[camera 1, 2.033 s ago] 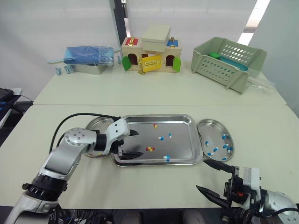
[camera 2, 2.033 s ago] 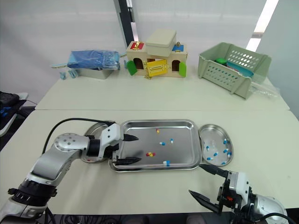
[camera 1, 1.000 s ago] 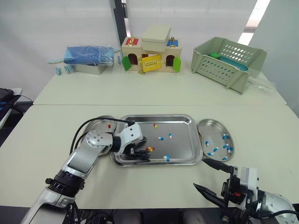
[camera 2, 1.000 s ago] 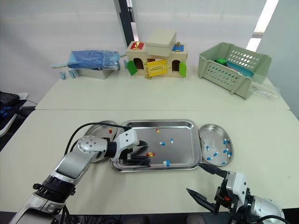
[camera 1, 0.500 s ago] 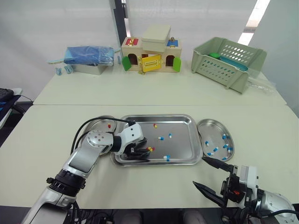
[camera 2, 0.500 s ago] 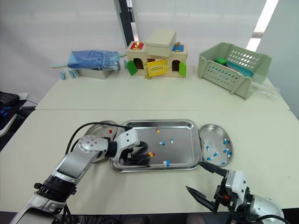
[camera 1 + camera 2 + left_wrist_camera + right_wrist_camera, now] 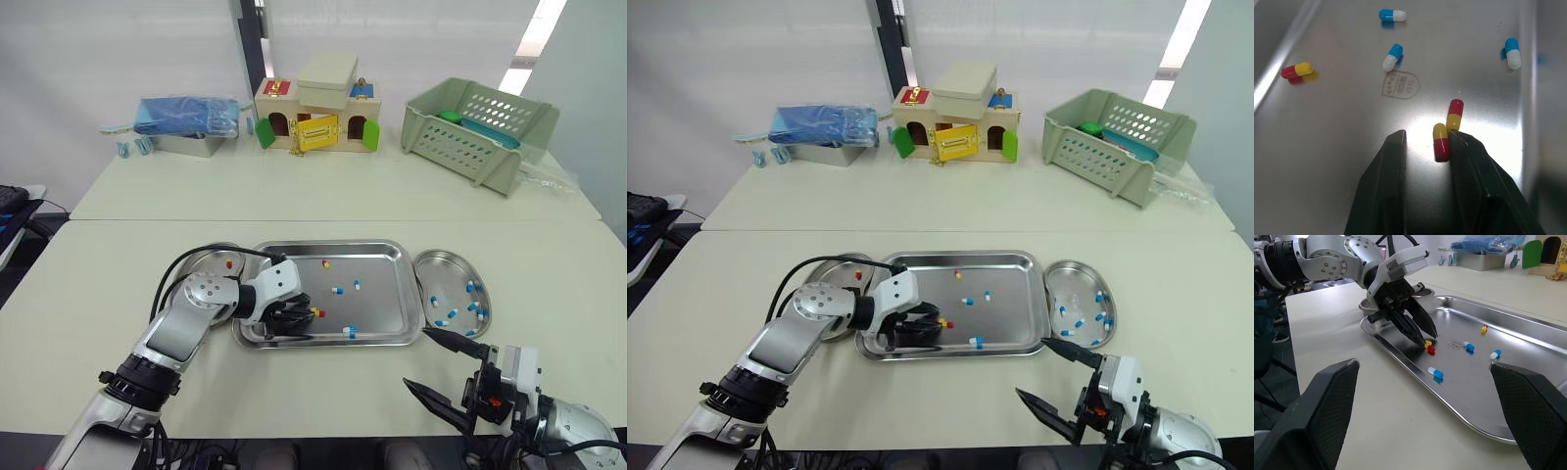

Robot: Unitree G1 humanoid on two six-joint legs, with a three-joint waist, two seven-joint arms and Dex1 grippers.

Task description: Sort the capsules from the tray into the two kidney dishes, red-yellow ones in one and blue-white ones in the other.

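A steel tray (image 7: pixel 323 244) lies between two kidney dishes. My left gripper (image 7: pixel 1428 138) is low in the tray, its fingers narrowly apart. A red-yellow capsule (image 7: pixel 1441 142) lies between them, against one finger (image 7: pixel 1462 147), with a gap to the other. A second red-yellow capsule (image 7: pixel 1455 114) touches it just ahead, and a third (image 7: pixel 1296 71) lies further off. Three blue-white capsules (image 7: pixel 1393 56) are also loose in the tray. The left dish (image 7: pixel 208 262) holds one red-yellow capsule (image 7: pixel 228 262). The right dish (image 7: pixel 443 266) holds several blue-white ones. My right gripper (image 7: pixel 439 371) hovers wide open near the table's front right.
On the far table stand a toy house (image 7: pixel 315 115), a green basket (image 7: pixel 475 127) and a blue packet on a metal box (image 7: pixel 186 122). A seam (image 7: pixel 323 219) divides the two tables. A black cable (image 7: pixel 181 269) loops over the left dish.
My left gripper's fingers have drawn closer together around the red-yellow capsule in the tray. The right gripper has stayed wide open in place.
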